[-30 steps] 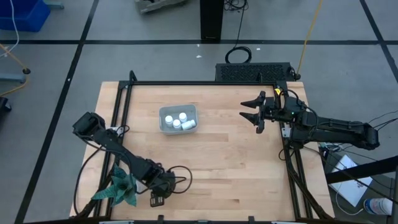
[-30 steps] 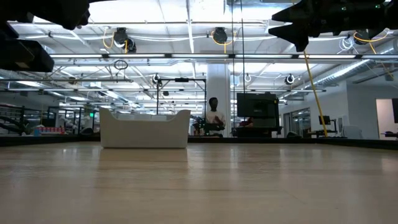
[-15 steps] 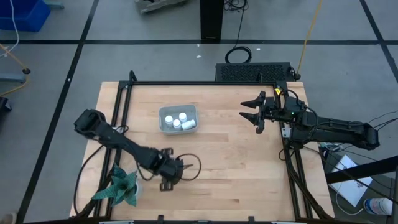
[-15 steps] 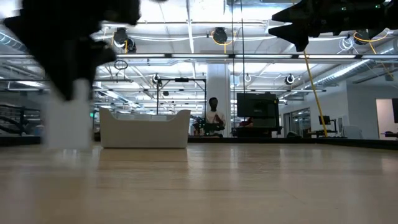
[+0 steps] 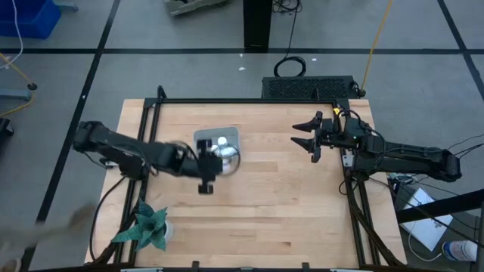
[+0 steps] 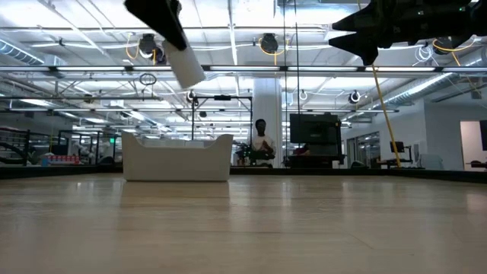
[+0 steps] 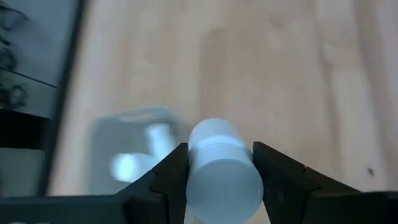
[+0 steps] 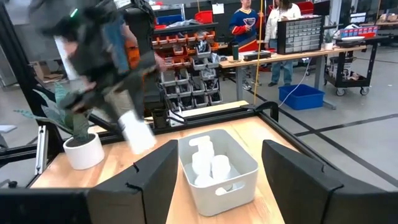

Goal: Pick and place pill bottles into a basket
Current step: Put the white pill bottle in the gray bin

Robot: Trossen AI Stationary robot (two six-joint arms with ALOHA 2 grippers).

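My left gripper (image 7: 221, 163) is shut on a white pill bottle (image 7: 219, 163) and hangs above the table just near of the basket (image 5: 204, 141). The low view shows the bottle (image 6: 187, 65) tilted, high above the wood. The basket, a pale grey-blue bin (image 8: 239, 163), rests flat on the table with other white bottles (image 8: 205, 158) inside it. My right gripper (image 5: 310, 137) stands open at the table's right side, level and apart from everything. My left gripper pinches the bottle's round side (image 7: 193, 163) between its two fingers, one finger (image 7: 172, 169) on each side. The fingers slant down from the table's left. The bottle (image 8: 137, 134) hangs tilted below them, lifted clear of the table.
A green star-shaped plant in a white pot (image 5: 148, 227) stands at the near left corner. A black frame (image 5: 227, 100) runs along the table's edges. Bare wood (image 5: 272, 204) lies between the basket and the near edge. People stand in the room beyond the table.
My left gripper has swung from the near edge beside the plant toward the far edge and the basket, rising and turning as it went. It has stayed shut on the bottle, which has gone from table height to well above it.
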